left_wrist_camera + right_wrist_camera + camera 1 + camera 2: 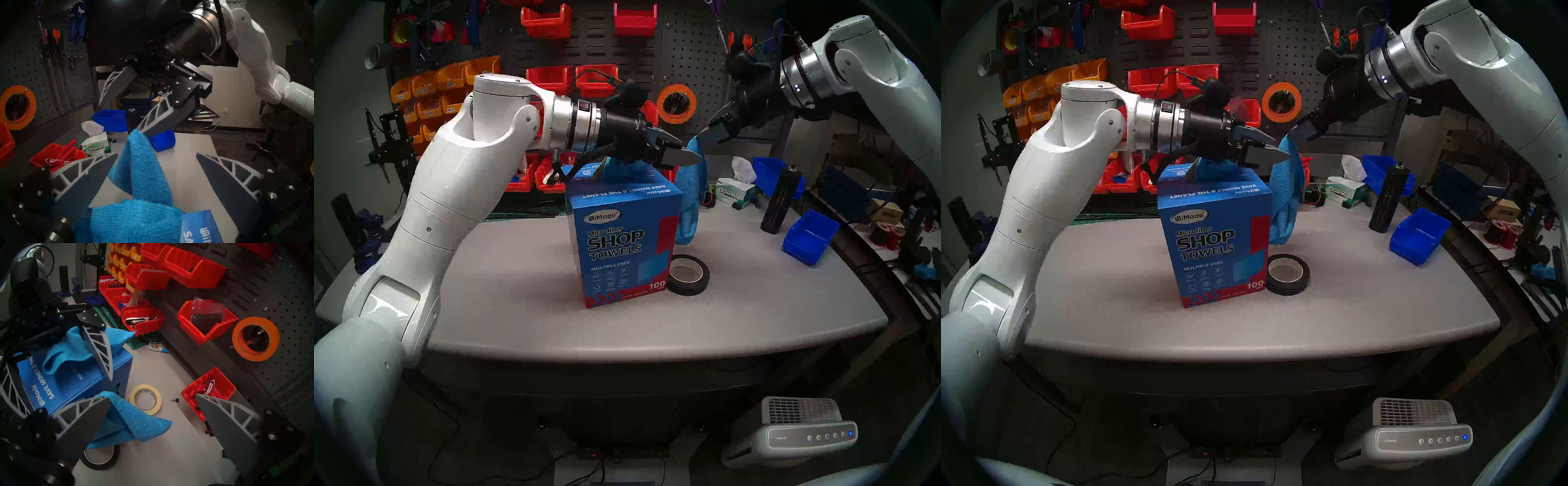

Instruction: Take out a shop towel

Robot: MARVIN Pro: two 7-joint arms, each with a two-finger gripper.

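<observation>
Shop towel (689, 200): out of the carton (619, 244) and hanging in a limp vertical fold just beside the carton's right face. Its top corner is above the carton top, at the point where the two grippers meet. The head views do not show whether its lower end touches the worktop (517, 288).

Reason for position: the towel appears to hang from its top corner, which is draped over the tip of one finger (158, 118) of the right gripper (119, 117). It is caught there, not pinched. Judgement: a hand-over or release is in progress, and the hold is precarious.

A second towel (621, 168) stands crumpled in the carton's top slot, as a dispenser would present the next sheet. It is separate from the hanging one.

Fingers:
- The right gripper's are spread wide, with nothing clamped between them.
- Those of the left gripper (690, 149) are also spread. The hanging fold passes between them without being gripped.

Arm pose:
- The left arm reaches across from the left with its forearm rising steeply. The wrist passes over the carton top, and the fingers point right towards the towel's upper fold.
- The right arm comes in high from the right, with its wrist angled down and leftward. Its fingertips almost meet the left ones.

A black tape roll (689, 275) lies on the worktop against the carton's lower right corner, below the towel.
</observation>
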